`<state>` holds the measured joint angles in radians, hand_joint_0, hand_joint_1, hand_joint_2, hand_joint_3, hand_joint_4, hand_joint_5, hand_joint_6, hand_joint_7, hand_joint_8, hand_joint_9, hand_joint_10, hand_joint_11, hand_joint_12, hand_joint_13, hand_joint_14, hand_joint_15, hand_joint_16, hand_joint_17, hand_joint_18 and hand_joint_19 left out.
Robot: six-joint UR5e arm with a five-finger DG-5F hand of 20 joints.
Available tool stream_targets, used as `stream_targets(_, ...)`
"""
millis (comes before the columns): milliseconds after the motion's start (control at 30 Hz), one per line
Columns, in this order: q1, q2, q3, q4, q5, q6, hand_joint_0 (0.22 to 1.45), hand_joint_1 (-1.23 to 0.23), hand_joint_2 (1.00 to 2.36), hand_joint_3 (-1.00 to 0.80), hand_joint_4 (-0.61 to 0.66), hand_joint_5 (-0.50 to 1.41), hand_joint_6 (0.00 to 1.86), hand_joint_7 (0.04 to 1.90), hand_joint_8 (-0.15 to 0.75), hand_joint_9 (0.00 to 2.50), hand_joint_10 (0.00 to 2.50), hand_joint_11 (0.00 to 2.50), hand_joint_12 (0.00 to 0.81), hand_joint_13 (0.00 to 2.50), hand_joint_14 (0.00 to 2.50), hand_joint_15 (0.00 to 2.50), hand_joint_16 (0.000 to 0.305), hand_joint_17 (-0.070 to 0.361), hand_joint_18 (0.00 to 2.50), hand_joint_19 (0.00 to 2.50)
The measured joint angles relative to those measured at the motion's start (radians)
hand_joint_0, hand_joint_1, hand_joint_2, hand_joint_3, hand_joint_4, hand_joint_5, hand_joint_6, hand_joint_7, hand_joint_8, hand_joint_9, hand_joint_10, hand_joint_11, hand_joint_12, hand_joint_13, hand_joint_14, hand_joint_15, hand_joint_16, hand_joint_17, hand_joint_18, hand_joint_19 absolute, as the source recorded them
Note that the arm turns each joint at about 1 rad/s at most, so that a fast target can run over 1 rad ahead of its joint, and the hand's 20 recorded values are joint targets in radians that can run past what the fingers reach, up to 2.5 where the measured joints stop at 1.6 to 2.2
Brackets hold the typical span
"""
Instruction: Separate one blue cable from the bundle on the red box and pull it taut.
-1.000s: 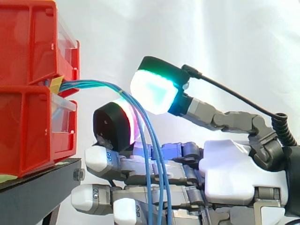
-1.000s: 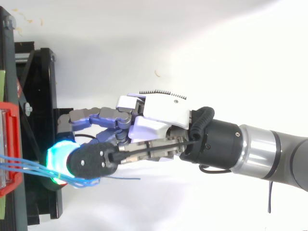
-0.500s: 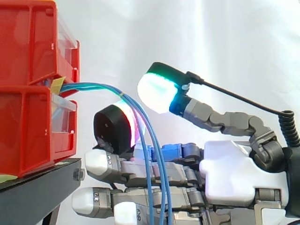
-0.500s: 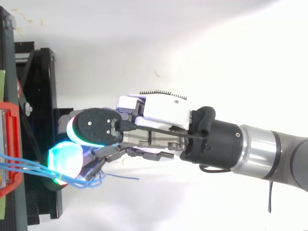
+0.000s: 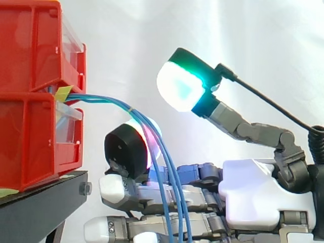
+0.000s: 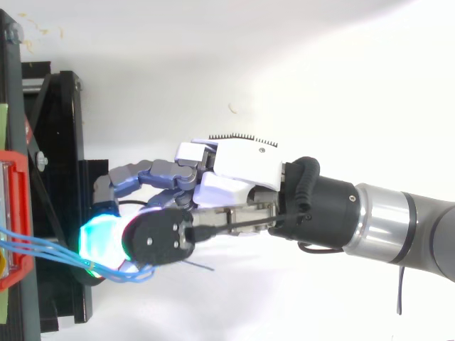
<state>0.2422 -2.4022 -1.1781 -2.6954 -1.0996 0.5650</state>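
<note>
Several blue cables (image 5: 152, 132) at the front, bundled, leaving the gap between two stacked red bins (image 5: 30, 136) at the left and arcing down to the right across the front of the outstretched fingers. Scrap of yellow tape (image 5: 63, 92) just where the strands emerge. Under the bins, a black stand (image 5: 40, 207). Behind the strands, the hand (image 5: 258, 192), reaching in from the right, fingers spread and pinching nothing. Lower fingers (image 5: 114, 185) stretched straight toward the bins. One raised finger (image 5: 126, 152), black-backed, its pink-glowing pad against the bundle. Thumb (image 5: 182, 88) lifted well above the cables, pad glowing green and white. Bundle still whole, no strand yet drawn apart or taut. From above, the same strands fanning out from the bin's edge past a cyan-lit pad (image 6: 99, 241) and under the thumb's black back. Farthest back, a white curtain (image 5: 263, 40).
</note>
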Motion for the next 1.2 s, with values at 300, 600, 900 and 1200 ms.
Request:
stream_targets(300, 0.0, 0.0, 0.0, 0.002, 0.0, -0.001, 0.66, -0.94, 1.0, -0.5, 0.15, -0.17, 0.75, 1.17, 0.306, 0.68, 0.01, 0.41, 0.363, 0.48, 0.01, 0.21, 0.049, 0.111, 0.61, 0.44)
stream_targets(600, 0.001, 0.0, 0.0, 0.003, 0.0, -0.001, 0.66, -0.9, 1.0, -0.47, 0.15, -0.18, 0.75, 1.13, 0.303, 0.68, 0.01, 0.41, 0.361, 0.48, 0.01, 0.2, 0.049, 0.11, 0.6, 0.45)
stream_targets(900, 0.004, -0.001, 0.0, 0.004, 0.0, -0.021, 0.55, -0.8, 1.0, -0.5, 0.19, -0.16, 0.72, 1.18, 0.326, 0.72, 0.01, 0.41, 0.373, 0.49, 0.01, 0.21, 0.051, 0.115, 0.6, 0.46)
stream_targets(1200, 0.007, -0.06, 0.0, 0.081, -0.001, 0.016, 0.49, -0.79, 1.0, -0.5, 0.21, -0.16, 0.72, 1.16, 0.343, 0.74, 0.01, 0.41, 0.389, 0.51, 0.01, 0.21, 0.054, 0.122, 0.63, 0.46)
